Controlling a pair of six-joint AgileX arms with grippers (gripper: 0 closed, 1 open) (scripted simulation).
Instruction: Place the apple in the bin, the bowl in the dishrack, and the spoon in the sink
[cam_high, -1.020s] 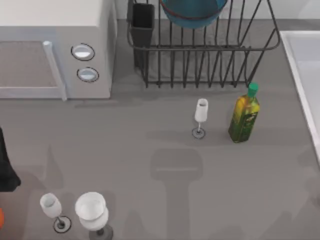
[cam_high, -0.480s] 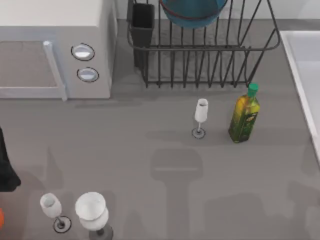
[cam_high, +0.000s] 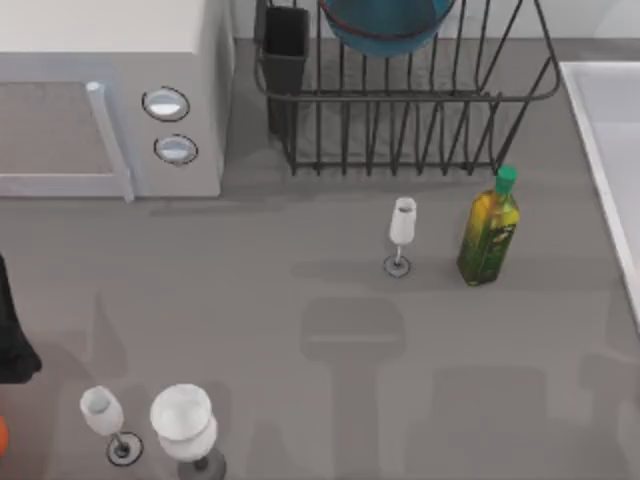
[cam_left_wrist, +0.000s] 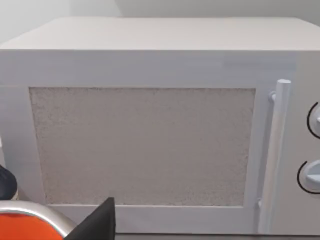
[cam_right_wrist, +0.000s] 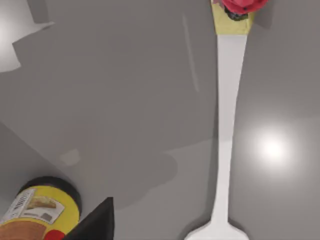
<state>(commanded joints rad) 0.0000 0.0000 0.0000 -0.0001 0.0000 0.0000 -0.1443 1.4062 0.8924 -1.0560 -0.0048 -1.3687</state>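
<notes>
The blue bowl (cam_high: 385, 25) sits in the black wire dishrack (cam_high: 420, 120) at the back of the table. The white sink (cam_high: 600, 130) lies along the right edge. In the right wrist view a white spoon (cam_right_wrist: 227, 125) lies flat on the grey table, and its yellow handle end meets a red rounded shape (cam_right_wrist: 242, 5) that I cannot identify as the apple. A black part of my right gripper (cam_right_wrist: 97, 222) shows beside the spoon, apart from it. My left arm (cam_high: 12, 340) is parked at the left edge, its gripper (cam_left_wrist: 97, 222) facing the microwave. The bin is out of view.
A white microwave (cam_high: 110, 90) fills the back left. A wine glass (cam_high: 400, 232) and an olive oil bottle (cam_high: 488, 228) stand before the rack. Two glasses (cam_high: 150, 420) stand front left beside an orange object (cam_left_wrist: 25, 227). A yellow-labelled jar (cam_right_wrist: 42, 210) stands near the spoon.
The shadow at the table's front right has slid leftward, so the right arm is moving. Bowl, glasses, bottle and the left arm have stayed put.
</notes>
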